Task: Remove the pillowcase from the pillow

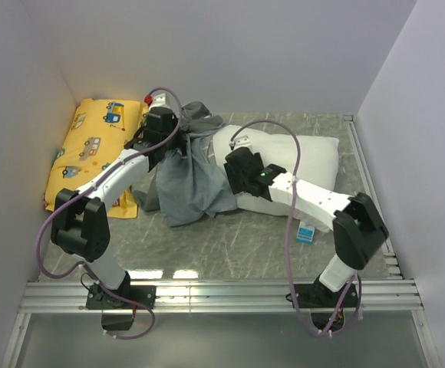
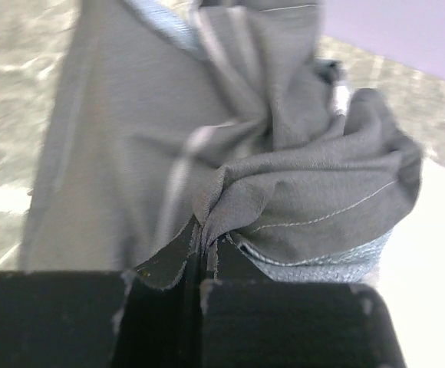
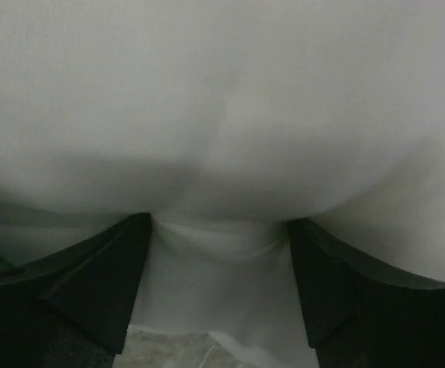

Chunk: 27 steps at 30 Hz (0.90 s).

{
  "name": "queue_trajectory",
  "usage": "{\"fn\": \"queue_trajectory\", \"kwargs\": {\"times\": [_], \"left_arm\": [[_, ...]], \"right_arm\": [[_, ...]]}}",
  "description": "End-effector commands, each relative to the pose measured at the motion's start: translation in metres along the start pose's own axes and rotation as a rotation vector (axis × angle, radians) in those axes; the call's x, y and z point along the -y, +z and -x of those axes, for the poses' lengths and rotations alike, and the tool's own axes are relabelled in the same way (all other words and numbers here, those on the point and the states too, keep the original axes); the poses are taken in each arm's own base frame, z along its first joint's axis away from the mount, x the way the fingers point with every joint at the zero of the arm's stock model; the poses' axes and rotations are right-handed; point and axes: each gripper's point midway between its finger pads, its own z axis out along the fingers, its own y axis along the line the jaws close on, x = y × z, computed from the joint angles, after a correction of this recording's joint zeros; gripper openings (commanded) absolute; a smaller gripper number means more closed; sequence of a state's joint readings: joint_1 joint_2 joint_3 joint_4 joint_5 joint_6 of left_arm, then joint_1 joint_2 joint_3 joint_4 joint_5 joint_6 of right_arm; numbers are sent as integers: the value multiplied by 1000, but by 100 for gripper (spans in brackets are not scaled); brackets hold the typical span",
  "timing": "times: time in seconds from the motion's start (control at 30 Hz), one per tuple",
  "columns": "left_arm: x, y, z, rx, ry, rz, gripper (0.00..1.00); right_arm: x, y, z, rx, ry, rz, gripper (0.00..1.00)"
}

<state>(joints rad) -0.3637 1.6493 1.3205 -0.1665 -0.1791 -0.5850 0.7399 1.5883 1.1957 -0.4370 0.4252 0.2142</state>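
Pillowcase [image 1: 188,184] pinched by left gripper [image 2: 201,249], right gripper [image 3: 217,234] spread against pillow [image 1: 311,157], grey marbled table [image 1: 230,244], pale walls [image 1: 230,46].

1 yellow cushion [image 1: 90,147] (vehicle print) by left wall [image 1: 11,100]
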Motion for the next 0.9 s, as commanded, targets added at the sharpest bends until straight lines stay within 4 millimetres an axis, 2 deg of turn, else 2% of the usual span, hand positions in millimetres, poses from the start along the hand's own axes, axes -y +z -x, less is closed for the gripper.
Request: {"fn": "queue_trajectory", "kwargs": {"times": [0.0,0.03,0.07,0.1,0.13,0.17,0.23,0.27,0.4,0.43,0.5,0.53,0.57,0.6,0.63,0.7,0.73,0.77,0.87], "left_arm": [[45,-8,27,39,29,-155,0],[52,-11,28,34,36,-182,1],[62,-15,33,40,47,-212,1],[67,-18,30,20,64,-231,9],[71,-22,32,25,72,-240,17],[79,-31,31,29,81,-256,43],[86,-50,34,56,88,-261,61],[83,-54,27,52,93,-250,72],[76,-80,6,63,85,-201,80],[71,-87,-12,56,87,-179,81],[67,-94,-30,52,70,-151,83],[74,-106,-41,54,69,-171,84],[66,-103,-59,46,54,-149,86],[67,-103,-69,39,47,-149,86],[69,-104,-91,12,63,-151,87],[69,-100,-104,14,67,-110,88],[71,-95,-120,-8,96,-88,89],[75,-92,-119,1,83,-67,99],[61,-72,-130,-4,101,66,99]], "right_arm": [[-14,25,-12,-65,-15,39,70],[-13,29,-13,-77,5,42,33],[-6,35,-12,-98,35,35,13],[-10,35,-12,-112,69,76,0],[-6,34,-7,-107,100,97,0],[3,37,-1,-102,145,116,0],[1,30,8,-96,215,207,0],[7,30,14,-87,248,218,0],[7,25,24,-73,269,246,0],[5,26,24,-80,272,253,0],[3,27,24,-84,280,258,0],[2,28,22,-86,282,260,0],[1,28,23,-84,290,260,0],[0,29,23,-83,292,262,0],[-3,27,24,-85,296,282,0],[-5,28,22,-93,296,278,0],[-9,26,24,-89,288,282,0],[-8,25,22,-91,282,270,0],[-6,22,22,-84,275,252,0]]}}
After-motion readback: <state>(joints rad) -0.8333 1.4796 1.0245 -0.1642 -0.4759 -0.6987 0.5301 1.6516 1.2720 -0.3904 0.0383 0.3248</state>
